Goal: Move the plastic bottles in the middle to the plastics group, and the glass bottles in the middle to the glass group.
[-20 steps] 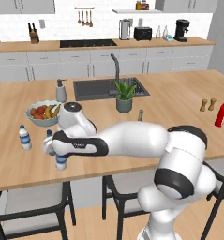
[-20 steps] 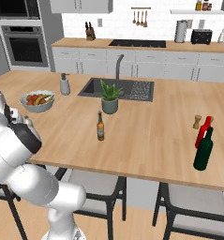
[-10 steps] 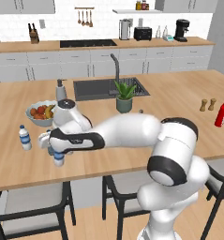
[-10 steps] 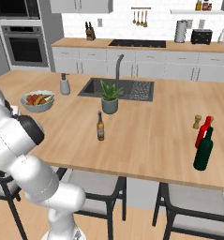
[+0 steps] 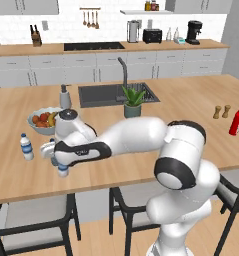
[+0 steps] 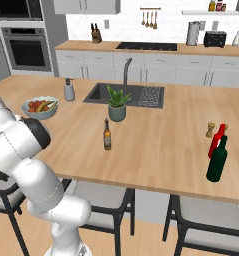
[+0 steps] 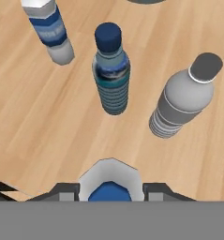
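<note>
Closest to me, the pincer [image 7: 111, 192] stands partly open and clamped on a small clear plastic bottle with a blue cap and blue label [image 7: 111, 180], whose top sits snug between the two dark tips; from the left base view its foot looks to be at or just above the pale wooden counter [image 5: 21, 180], though I cannot tell whether it touches.

Over the last second the hand has hardly shifted from this spot at the counter's left end, the jaws have narrowed only a trace, and the white arm behind has drawn in closer; I read that as the carry being over and the set-down in hand.

Just beyond the held bottle stand three more: a blue-tinted plastic bottle with a dark cap [image 7: 112, 75] in the middle, a plain greyish plastic bottle [image 7: 181, 101] beside it, and a clear plastic bottle with blue bands [image 7: 50, 30] a little farther off; so the plastics group is right here, and releasing should finish the plastic half of the job.

Beyond them is a grey bowl of fruit [image 5: 43, 120].

Farther along, the slim amber glass bottle [image 6: 107, 135] is alone in the middle of the counter, not yet moved; it looks like the next job.

Farthest, at the right end, wait the tall red glass bottle [image 6: 218, 141] and the dark green glass bottle [image 6: 217, 160].
</note>
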Robot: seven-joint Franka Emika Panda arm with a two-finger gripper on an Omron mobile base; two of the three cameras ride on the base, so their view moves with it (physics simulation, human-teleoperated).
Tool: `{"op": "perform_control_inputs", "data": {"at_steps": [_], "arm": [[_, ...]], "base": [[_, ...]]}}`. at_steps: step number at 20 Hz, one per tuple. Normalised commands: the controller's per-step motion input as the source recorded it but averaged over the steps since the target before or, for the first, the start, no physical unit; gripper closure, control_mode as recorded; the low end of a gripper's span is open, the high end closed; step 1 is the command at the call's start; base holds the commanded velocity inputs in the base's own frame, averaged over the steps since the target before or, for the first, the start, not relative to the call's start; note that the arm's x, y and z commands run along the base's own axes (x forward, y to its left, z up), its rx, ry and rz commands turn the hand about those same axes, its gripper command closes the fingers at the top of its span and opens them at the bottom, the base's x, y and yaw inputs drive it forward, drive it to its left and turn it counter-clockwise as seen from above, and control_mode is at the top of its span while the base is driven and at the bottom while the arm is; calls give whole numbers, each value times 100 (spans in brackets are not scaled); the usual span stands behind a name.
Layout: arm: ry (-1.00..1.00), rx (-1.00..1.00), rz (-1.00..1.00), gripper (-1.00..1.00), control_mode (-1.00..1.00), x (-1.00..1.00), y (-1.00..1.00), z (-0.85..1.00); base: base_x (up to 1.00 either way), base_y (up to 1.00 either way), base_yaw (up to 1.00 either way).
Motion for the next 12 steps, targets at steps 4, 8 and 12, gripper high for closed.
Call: {"op": "perform_control_inputs", "data": {"at_steps": [4, 8, 12], "arm": [[-9, 0, -8, 100, -100, 0, 0, -55], [-9, 0, -5, 100, -100, 0, 11, -9], [-1, 0, -5, 100, -100, 14, 28, 0]], "base": [[0, 0, 0], [0, 0, 0], [0, 0, 0]]}}
